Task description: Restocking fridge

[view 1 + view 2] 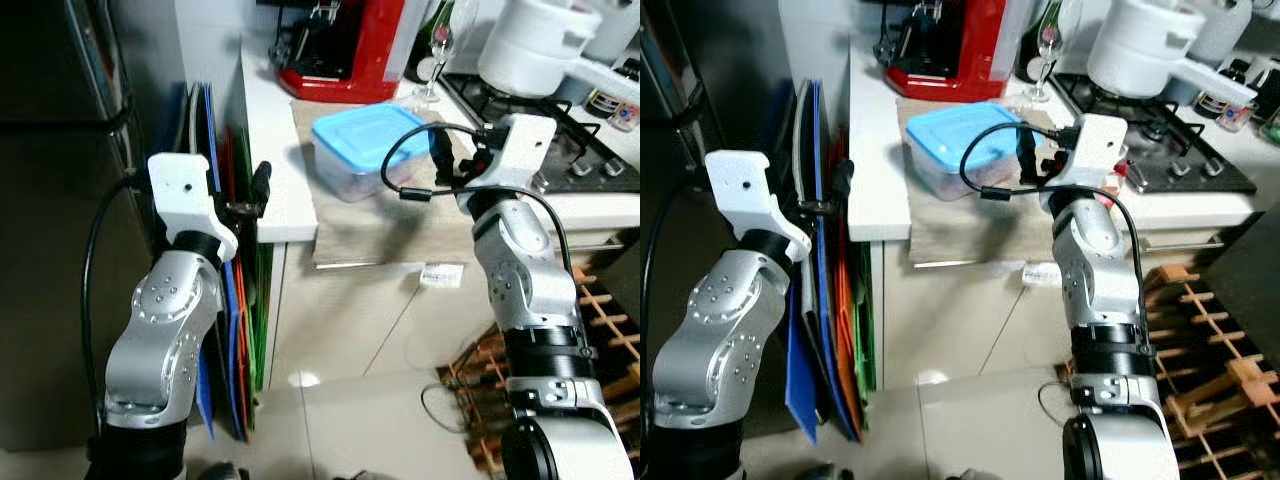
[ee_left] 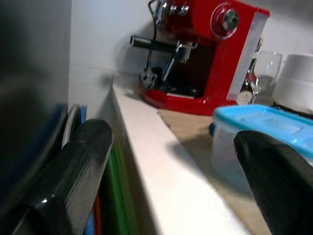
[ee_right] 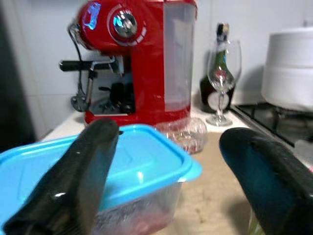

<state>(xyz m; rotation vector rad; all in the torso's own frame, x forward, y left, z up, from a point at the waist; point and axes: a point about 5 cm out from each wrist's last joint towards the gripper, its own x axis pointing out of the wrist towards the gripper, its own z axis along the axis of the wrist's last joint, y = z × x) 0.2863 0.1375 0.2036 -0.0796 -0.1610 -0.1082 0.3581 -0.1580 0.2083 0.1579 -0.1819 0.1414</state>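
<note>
A clear plastic container with a blue lid sits on a beige cloth on the white counter. My right gripper is open and hovers just right of the container at lid height. In the right wrist view the lid lies ahead, partly behind one black finger. My left gripper is open at the counter's left front edge, apart from the container. Its wrist view shows the container beyond one finger. The dark fridge stands at the left.
A red coffee machine and a wine glass stand behind the container. A white pot sits on the gas hob. Coloured boards fill the gap between fridge and counter. A wooden wine rack is low right.
</note>
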